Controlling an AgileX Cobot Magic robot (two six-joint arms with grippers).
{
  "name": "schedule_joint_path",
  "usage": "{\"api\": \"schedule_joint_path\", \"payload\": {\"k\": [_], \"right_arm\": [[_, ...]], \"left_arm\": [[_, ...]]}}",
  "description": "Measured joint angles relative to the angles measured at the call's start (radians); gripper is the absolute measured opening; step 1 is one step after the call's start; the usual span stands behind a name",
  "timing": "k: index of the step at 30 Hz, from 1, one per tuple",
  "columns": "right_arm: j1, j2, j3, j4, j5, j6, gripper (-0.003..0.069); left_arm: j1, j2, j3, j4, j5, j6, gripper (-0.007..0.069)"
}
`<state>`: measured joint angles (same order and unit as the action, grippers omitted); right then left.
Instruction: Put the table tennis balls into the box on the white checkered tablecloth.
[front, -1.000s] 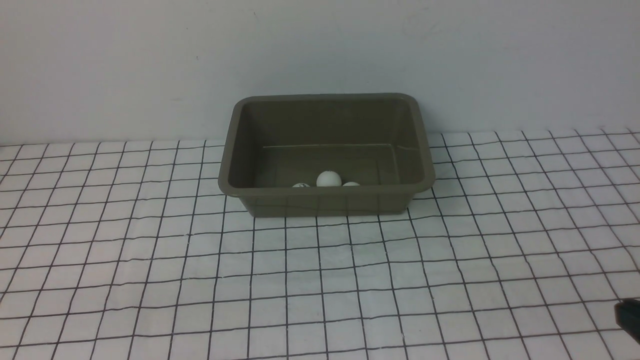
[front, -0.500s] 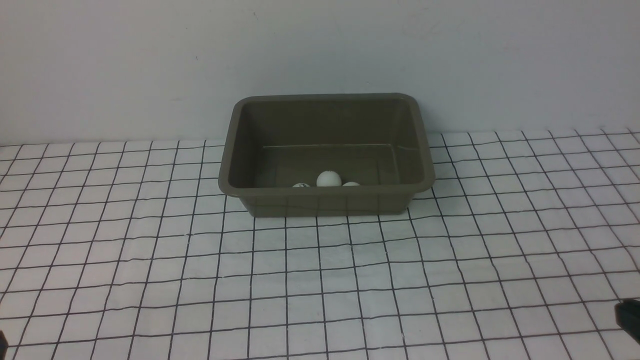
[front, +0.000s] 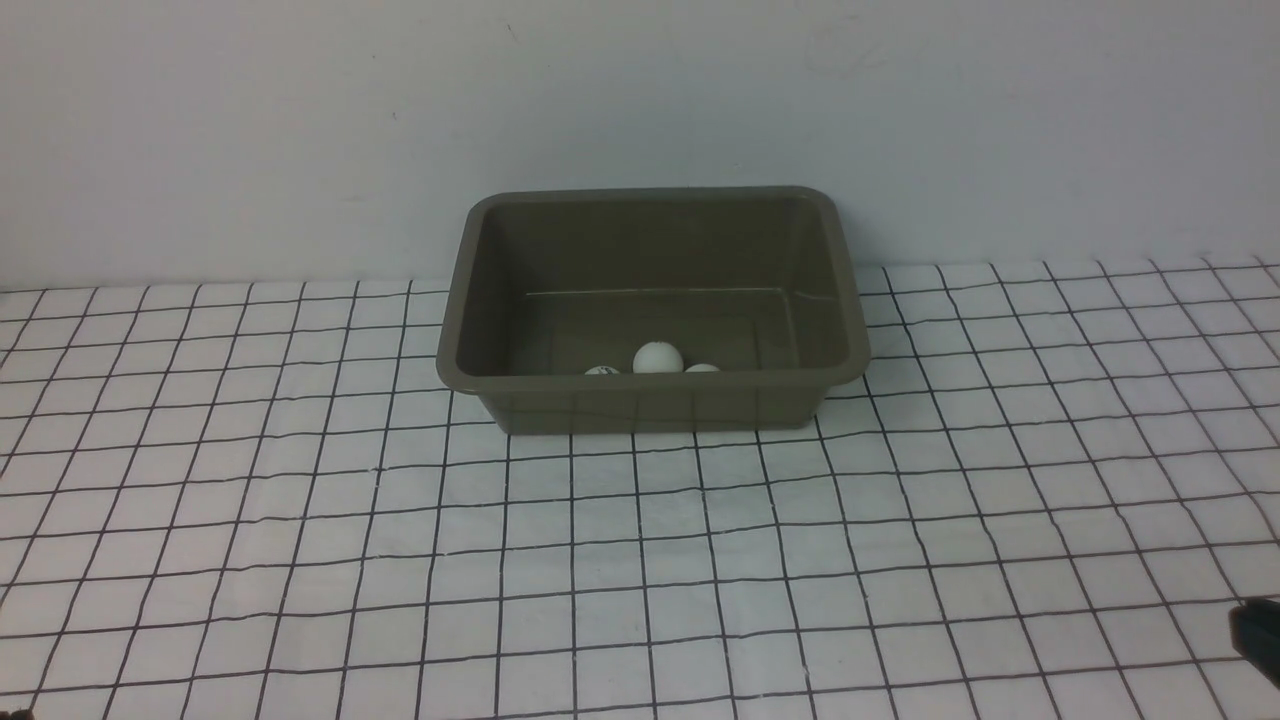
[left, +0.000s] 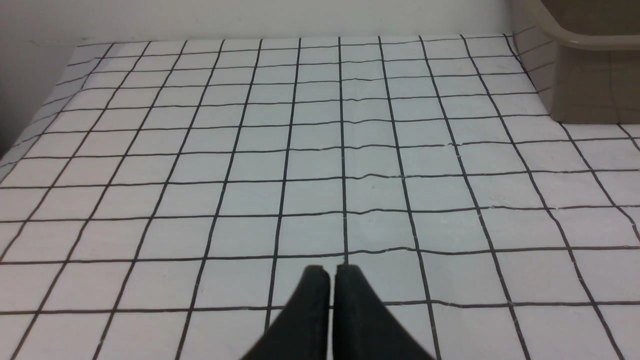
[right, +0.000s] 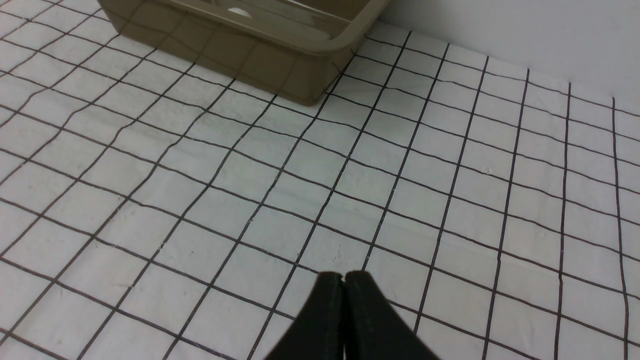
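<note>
1. The box sits on the white checkered tablecloth, toward the far edge, close to the back wall. Its long side faces the robot, so the open top is reachable from either arm.

2. Three table tennis balls lie inside the box, near its front wall. The middle one shows almost whole; the two flanking ones are mostly hidden behind the near rim. One flanking ball carries a small dark mark. Judgement: they gather there because the sloping sides keep loose balls down on the floor of the tub.

3. No ball is visible on the cloth in any view.

4. Left gripper: fingers pressed together, nothing between them, low over bare cloth. The box corner is well apart at the frame edge.

5. Right gripper: fingers pressed together, empty, over bare cloth. The box is well apart ahead of it; a pale ball glints inside.

6. In the front view only dark tips show at the right edge and the bottom-left corner, so both arms are pulled to the near side.

7. Judgement: the task looks complete; the closed, empty, withdrawn grippers fit a parked rest pose.
</note>
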<state>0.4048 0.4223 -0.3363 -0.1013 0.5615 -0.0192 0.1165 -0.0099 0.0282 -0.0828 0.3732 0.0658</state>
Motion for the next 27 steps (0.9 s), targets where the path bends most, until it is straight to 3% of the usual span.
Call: {"api": "schedule_joint_path", "payload": {"k": [11,16,21,27], "right_arm": [[-0.012,0.000,0.000,-0.002,0.018,0.000,-0.0011],[-0.134,0.000,0.000,-0.014,0.031,-0.002,-0.0011],[-0.177,0.000,0.000,-0.028,0.035,-0.008,-0.0011],[-0.349,-0.077,0.024,0.015,0.031,0.000,-0.0010]], "left_arm": [[0.000,0.000,0.000,0.000,0.000,0.000,-0.0004],[0.000,0.000,0.000,0.000,0.000,0.000,-0.0004],[0.000,0.000,0.000,0.000,0.000,0.000,-0.0004],[0.000,0.000,0.000,0.000,0.000,0.000,-0.0004]]}}
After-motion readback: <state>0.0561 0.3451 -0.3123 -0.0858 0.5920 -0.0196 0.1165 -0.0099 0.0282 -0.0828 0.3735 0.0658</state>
